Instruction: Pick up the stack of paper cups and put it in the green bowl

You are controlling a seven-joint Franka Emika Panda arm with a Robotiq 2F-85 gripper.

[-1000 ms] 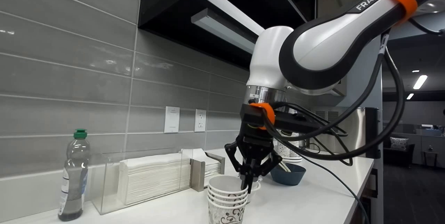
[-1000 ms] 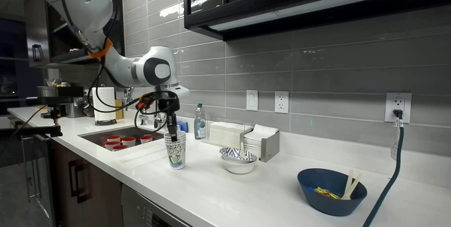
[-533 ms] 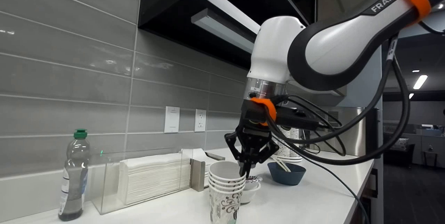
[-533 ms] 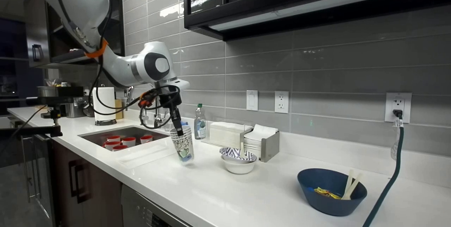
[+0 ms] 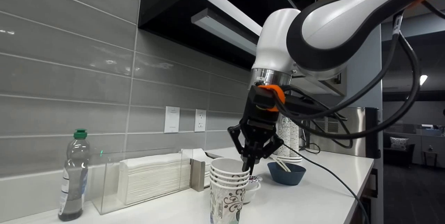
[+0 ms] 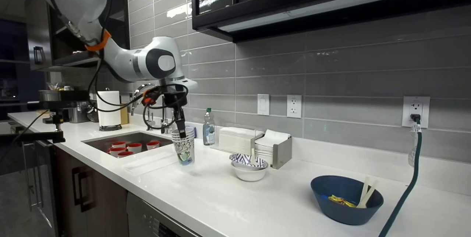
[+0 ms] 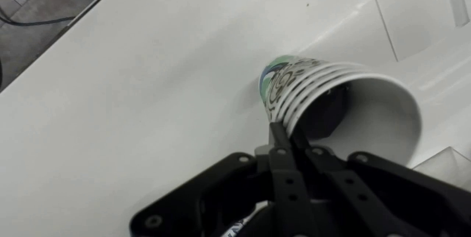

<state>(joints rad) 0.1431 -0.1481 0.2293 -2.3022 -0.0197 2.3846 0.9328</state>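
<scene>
The stack of paper cups [image 6: 185, 151], white with a dark swirl print, hangs slightly tilted a little above the counter. It also shows in an exterior view [image 5: 226, 199] and in the wrist view [image 7: 285, 82], its mouth facing the camera. My gripper [image 7: 289, 130] is shut on the rim wall of the stack, one finger inside the top cup and one outside. The gripper also shows in both exterior views [image 5: 248, 170] [image 6: 182, 134]. The green bowl [image 6: 335, 210], dark blue-green, stands on the counter apart from the cups, with light utensils and yellow wrappers inside. It also shows in an exterior view [image 5: 286, 176].
A white bowl [image 6: 248, 175] with a patterned bowl [image 6: 241, 160] in it stands between cups and green bowl. A napkin holder [image 6: 282, 152] and a green-capped bottle [image 6: 209, 130] stand by the wall. A sink [image 6: 99, 143] holds red-and-white mugs. A cable [image 6: 404, 189] runs beside the green bowl.
The gripper has risen with the stack of cups, lifting it off the counter. The stack swung and tilted on the way and is now nearer upright than half a second ago.
</scene>
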